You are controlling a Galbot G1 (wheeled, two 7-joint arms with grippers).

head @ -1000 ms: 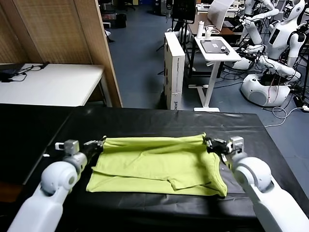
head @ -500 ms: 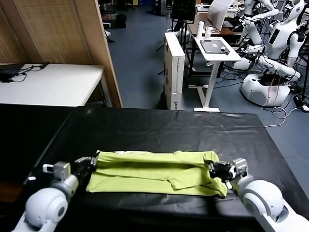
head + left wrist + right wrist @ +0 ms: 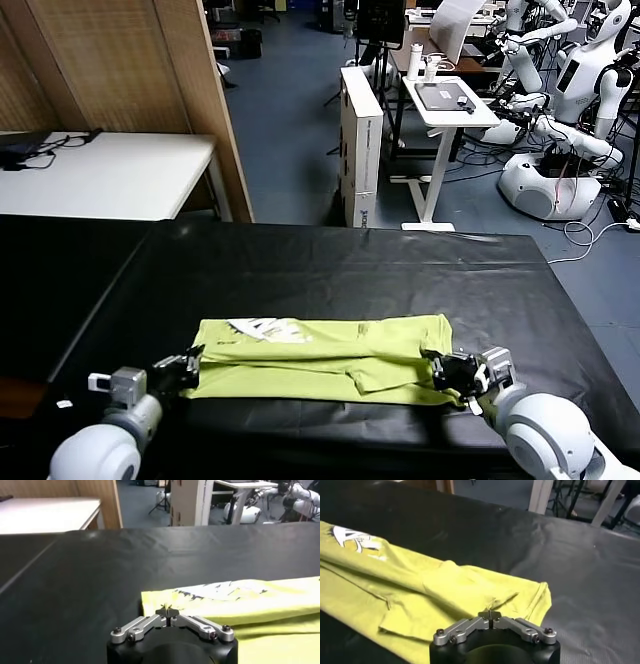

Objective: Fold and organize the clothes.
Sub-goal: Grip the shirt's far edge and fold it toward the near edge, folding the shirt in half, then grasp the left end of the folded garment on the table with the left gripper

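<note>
The lime yellow-green T-shirt [image 3: 320, 358] lies folded into a long band across the near part of the black table [image 3: 330, 270]. A bit of white print [image 3: 262, 328] shows on its folded-over far left part. My left gripper [image 3: 192, 362] is shut on the shirt's near left edge [image 3: 170, 611]. My right gripper [image 3: 442, 368] is shut on a pinch of the shirt near its right end [image 3: 490, 611]. Both grippers sit low, close to the table's near edge.
A white table [image 3: 100, 175] stands at the back left beside a wooden panel [image 3: 150, 90]. A white desk [image 3: 445, 105], a cardboard box [image 3: 362, 140] and other robots [image 3: 570, 120] stand beyond the table's far edge.
Both grippers have drawn the shirt's far edge toward me and down over the rest, narrowing it to a band. The white print now shows on the left part.
</note>
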